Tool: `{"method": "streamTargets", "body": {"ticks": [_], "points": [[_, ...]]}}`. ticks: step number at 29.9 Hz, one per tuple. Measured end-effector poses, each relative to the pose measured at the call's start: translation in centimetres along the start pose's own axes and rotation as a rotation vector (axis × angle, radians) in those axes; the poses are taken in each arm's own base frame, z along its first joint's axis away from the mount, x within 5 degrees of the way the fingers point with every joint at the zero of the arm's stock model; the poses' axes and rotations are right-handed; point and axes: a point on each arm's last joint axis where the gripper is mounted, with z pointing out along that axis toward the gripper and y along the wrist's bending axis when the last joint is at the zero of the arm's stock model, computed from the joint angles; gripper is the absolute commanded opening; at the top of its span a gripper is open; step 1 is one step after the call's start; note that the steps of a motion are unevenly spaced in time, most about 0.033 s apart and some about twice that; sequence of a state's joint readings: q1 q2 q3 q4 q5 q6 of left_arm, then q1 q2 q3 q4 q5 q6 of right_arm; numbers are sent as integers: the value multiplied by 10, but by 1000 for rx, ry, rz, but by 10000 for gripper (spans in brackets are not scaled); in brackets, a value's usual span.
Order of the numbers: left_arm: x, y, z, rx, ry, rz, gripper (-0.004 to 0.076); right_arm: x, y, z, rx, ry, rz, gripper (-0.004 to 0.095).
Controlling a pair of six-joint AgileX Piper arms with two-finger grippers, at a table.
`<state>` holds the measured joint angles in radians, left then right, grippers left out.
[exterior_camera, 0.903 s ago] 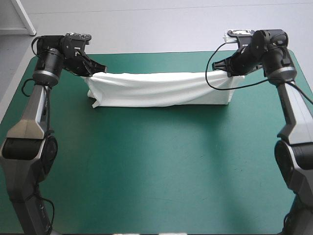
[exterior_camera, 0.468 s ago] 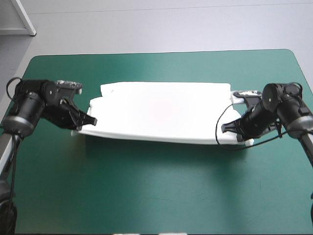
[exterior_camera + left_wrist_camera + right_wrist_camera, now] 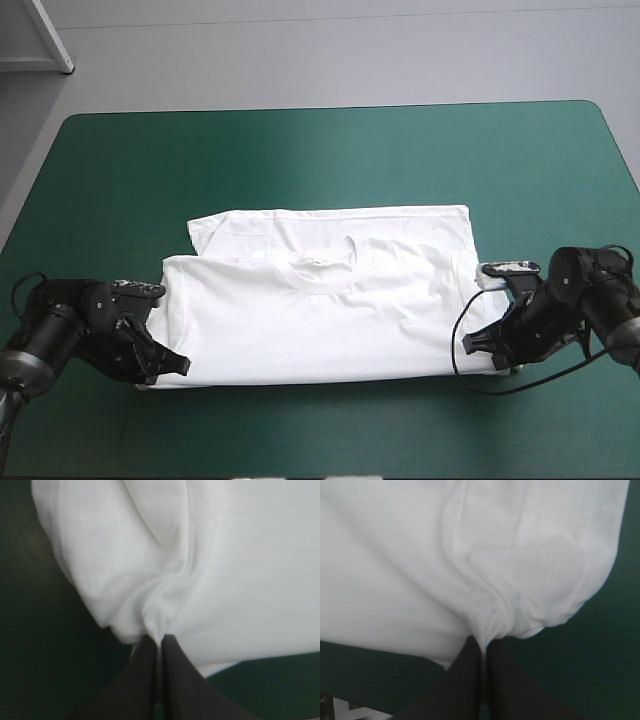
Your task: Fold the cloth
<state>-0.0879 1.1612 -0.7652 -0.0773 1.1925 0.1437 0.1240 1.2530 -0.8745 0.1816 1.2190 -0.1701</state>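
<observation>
The white T-shirt (image 3: 320, 305) lies folded across the middle of the teal-green table, its neck opening facing up and a lower layer showing along the far side. My left gripper (image 3: 183, 365) is shut on the T-shirt at its near left corner, low over the table. My right gripper (image 3: 472, 345) is shut on the T-shirt at the near right corner. In the left wrist view the cloth (image 3: 175, 560) bunches into the closed fingertips of the gripper (image 3: 160, 639). The right wrist view shows the same pinch in the gripper (image 3: 482, 641), with a sleeve hem (image 3: 590, 575) curving beside it.
Bare teal-green cover (image 3: 320, 145) stretches beyond the T-shirt to the far edge, and a narrow strip of it (image 3: 320, 430) runs along the near edge. A white cabinet corner (image 3: 40, 35) stands off the table's far left.
Both grippers have carried the T-shirt's held edge from the far side toward the near edge and down, laying the top layer over the rest; the cloth now lies flat instead of hanging.
</observation>
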Motion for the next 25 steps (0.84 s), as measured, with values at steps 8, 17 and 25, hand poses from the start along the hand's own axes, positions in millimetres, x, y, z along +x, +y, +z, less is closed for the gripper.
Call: {"method": "streamTargets", "body": {"ticks": [8,17,25], "points": [[-3,-2,3,22,-47,-14,552,-4,2,4,-23,-64,-6,849],[-24,-2,-37,-1,-302,-33,545,-33,4,-45,25,-289,-28,749],[-24,9,-73,-106,-471,-121,545,-37,3,-53,52,-321,-40,695]]}}
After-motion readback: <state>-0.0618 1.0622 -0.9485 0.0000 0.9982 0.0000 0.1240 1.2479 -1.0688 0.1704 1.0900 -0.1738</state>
